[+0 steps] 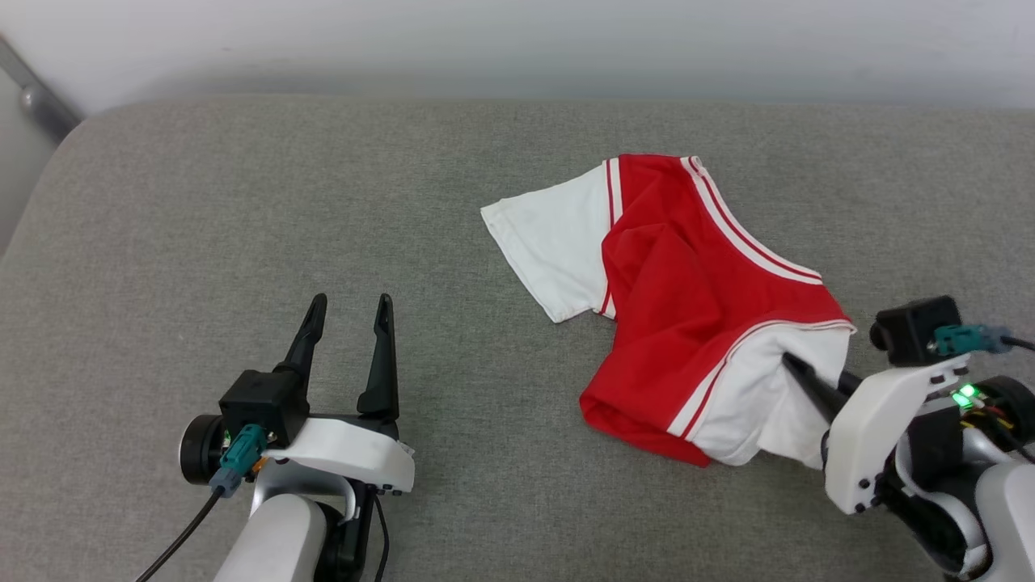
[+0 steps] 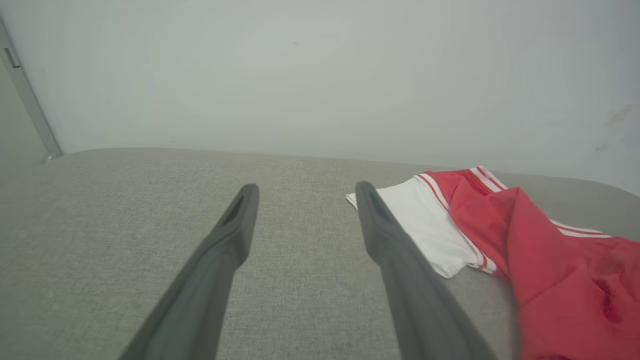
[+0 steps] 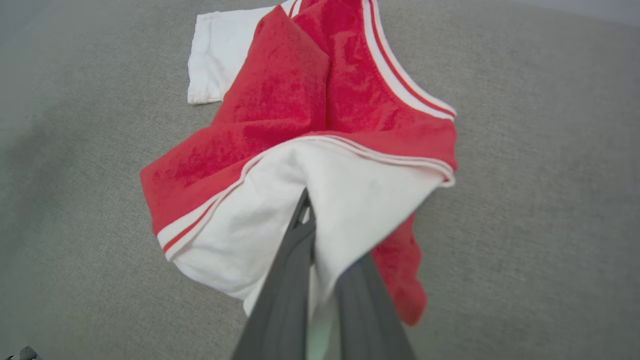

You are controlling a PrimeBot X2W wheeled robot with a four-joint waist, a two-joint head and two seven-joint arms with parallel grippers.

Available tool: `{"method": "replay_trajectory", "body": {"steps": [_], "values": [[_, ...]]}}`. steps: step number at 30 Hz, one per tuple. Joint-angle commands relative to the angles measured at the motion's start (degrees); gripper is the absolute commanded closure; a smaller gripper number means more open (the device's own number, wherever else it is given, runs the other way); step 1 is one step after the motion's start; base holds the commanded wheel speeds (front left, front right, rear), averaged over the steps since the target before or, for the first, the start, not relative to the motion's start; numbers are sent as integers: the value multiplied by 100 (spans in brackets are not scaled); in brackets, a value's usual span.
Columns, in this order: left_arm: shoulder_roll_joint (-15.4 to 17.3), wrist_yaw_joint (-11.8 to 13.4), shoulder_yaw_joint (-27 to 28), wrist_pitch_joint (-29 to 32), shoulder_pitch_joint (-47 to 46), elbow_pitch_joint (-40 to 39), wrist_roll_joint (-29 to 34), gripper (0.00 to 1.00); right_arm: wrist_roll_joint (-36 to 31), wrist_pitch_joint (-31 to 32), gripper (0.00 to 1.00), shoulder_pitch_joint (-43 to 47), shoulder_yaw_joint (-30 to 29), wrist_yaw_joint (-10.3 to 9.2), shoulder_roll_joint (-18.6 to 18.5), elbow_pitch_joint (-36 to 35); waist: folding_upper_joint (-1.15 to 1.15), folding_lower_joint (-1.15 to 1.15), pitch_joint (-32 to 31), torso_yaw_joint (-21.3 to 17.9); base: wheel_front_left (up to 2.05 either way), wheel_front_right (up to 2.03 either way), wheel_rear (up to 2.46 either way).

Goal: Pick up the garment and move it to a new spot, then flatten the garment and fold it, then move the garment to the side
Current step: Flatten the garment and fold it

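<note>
The garment [image 1: 687, 299], red with white sleeves and striped trim, lies crumpled on the grey cushion at centre right. One white sleeve spreads flat to the left; the other bunches at its near right end. My right gripper [image 1: 788, 362] is shut on that near white sleeve, whose cloth drapes over one finger in the right wrist view, where the garment [image 3: 300, 115] and the right gripper [image 3: 306, 197] also show. My left gripper [image 1: 349, 311] stands open at lower left, apart from the cloth, nothing between its fingers. In the left wrist view the garment [image 2: 525, 240] lies right of the left gripper [image 2: 305, 192].
The grey fabric surface [image 1: 242, 202] stretches wide to the left and front of the garment. A pale wall [image 1: 517, 40] runs along its far edge, and a metal strip [image 1: 36, 97] stands at the far left corner.
</note>
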Motion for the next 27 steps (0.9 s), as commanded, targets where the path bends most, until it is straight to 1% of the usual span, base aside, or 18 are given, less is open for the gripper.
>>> {"method": "replay_trajectory", "body": {"steps": [1, 6, 8, 9, 11, 13, 14, 16, 17, 18, 19, 22, 24, 27], "values": [[-30, -24, 40, -37, -19, 8, 53, 0, -25, -42, 100, -141, -121, -2, -91, -26, 0, -1, -29, -76, 0, 0, 0], [-78, -93, 99, -27, -35, 23, 106, 0, -93, 44, 100, -246, -703, -2, -199, 152, 0, -1, -17, -209, 0, 0, 0], [-88, -115, 120, -27, -50, 41, 127, 0, -11, 91, 100, -183, -1045, -2, -194, 352, 0, -1, 13, -248, 0, 0, 0], [-96, -120, 125, -27, -62, 56, 140, 0, -64, 107, 100, -120, -1202, -2, -256, 473, 0, -1, 29, -258, 0, 0, 0], [-114, -141, 139, -27, -84, 63, 160, 0, 53, 118, 100, -27, -1540, -2, -137, 724, 0, -1, 65, -279, 0, 0, 0], [-116, -159, 153, -28, -83, 84, 172, 0, 5, 119, 100, 91, -1882, -2, -122, 1028, 0, -1, 100, -291, 0, 0, 0], [-119, -159, 162, -28, -87, 92, 182, 0, 60, 101, 100, 134, -2054, -3, -24, 1185, 0, -1, 114, -295, 0, 0, 0], [-123, -171, 172, -28, -97, 113, 204, 0, -80, 4, 100, 224, -2259, -2, 31, 1436, 0, -1, 137, -295, 0, 0, 0], [-123, -182, 183, -28, -102, 116, 207, 0, -74, -73, 88, 235, -2317, -2, 130, 1557, 0, -1, 147, -299, 0, 0, 0], [-122, -188, 195, -28, -102, 118, 205, 0, -75, -154, 53, 255, -2326, -2, 213, 1666, 0, -1, 153, -306, 0, 0, 0], [-122, -190, 208, -28, -97, 119, 209, 0, -95, -271, 0, 260, -2298, -2, 245, 1733, 0, -1, 156, -317, 0, 0, 0], [-113, -193, 234, -28, -79, 131, 218, 0, -60, -578, 0, 223, -2236, -1, 320, 1810, 0, -1, 149, -340, 0, 0, 0], [-99, -201, 264, -28, -55, 147, 219, 0, -154, -1017, 0, 205, -2149, -2, 238, 1758, 0, -1, 111, -360, 0, 0, 0], [-83, -195, 290, -28, 23, 164, 228, 0, -354, -1804, 0, 199, -2209, -2, 147, 1658, 0, -1, 7, -392, 0, 0, 0]]}}
